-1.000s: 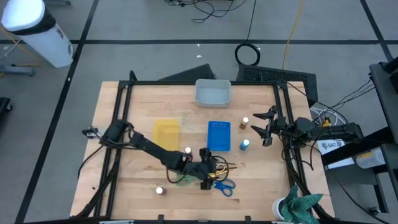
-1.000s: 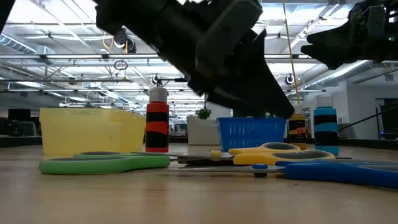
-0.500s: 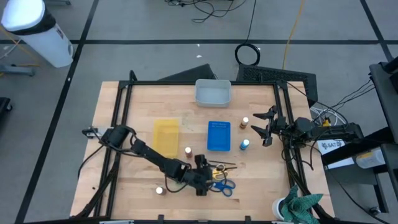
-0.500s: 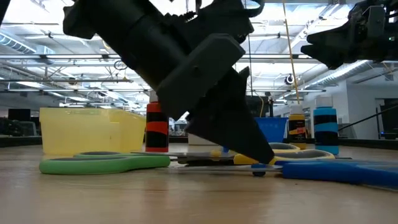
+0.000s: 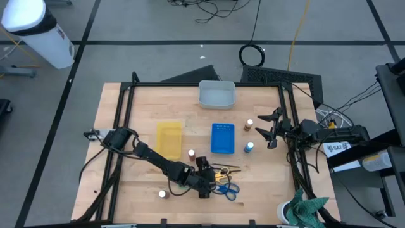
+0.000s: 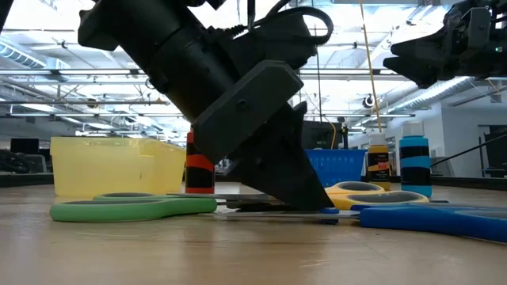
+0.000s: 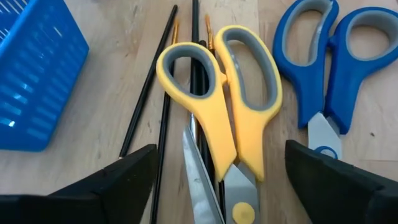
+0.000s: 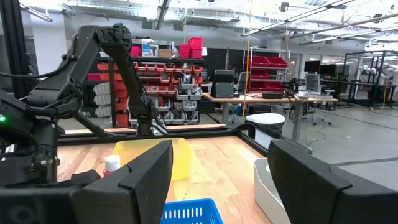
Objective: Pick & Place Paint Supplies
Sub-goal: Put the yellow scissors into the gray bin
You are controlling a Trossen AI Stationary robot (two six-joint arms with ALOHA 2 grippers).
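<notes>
No readable text on the scissors, bottles or trays, white label under the arm at the right of the frame, its large print only partly readable

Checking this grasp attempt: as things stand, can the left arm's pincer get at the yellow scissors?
Probably yes. The left pincer is down at the table with its fingers open on either side of the yellow scissors. Thin dark brushes lie under and beside the scissors, so one may get pinched along with them.
</notes>
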